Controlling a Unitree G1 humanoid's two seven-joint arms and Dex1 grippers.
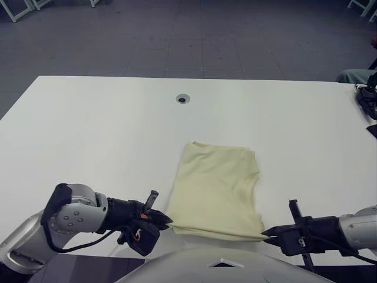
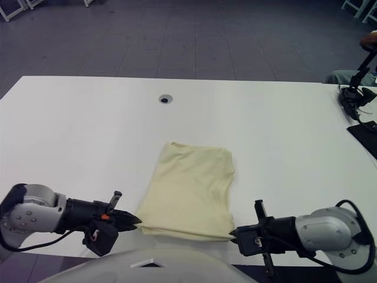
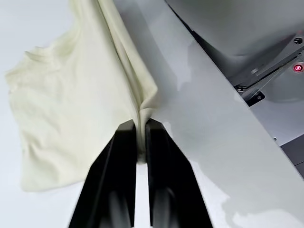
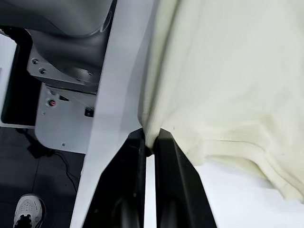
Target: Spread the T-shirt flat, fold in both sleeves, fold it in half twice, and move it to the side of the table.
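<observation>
The shirt is lying on the white table, close to the robot's edge and about in the middle from left to right. It is looking like a neat oblong with no sleeves sticking out, so I think a fold in half is coming up. Its long way is running from the robot toward the far side of the table. Its near short edge is sitting right by the table's rim.

The left pincer is squeezing the near left corner of the shirt. Its two black fingers are pressing together with a pinch of cloth between them. The right pincer is squeezing the near right corner the same way, with cloth caught between its fingers. The two pincers are pointing in from the sides, and the near edge is stretching between them.

So the whole shirt is lying away from the pincers, toward the far side. Both arms are equally near. I think both corners are going to need lifting together and carrying straight along the long way to the far edge, so the fold is not going crooked.
</observation>
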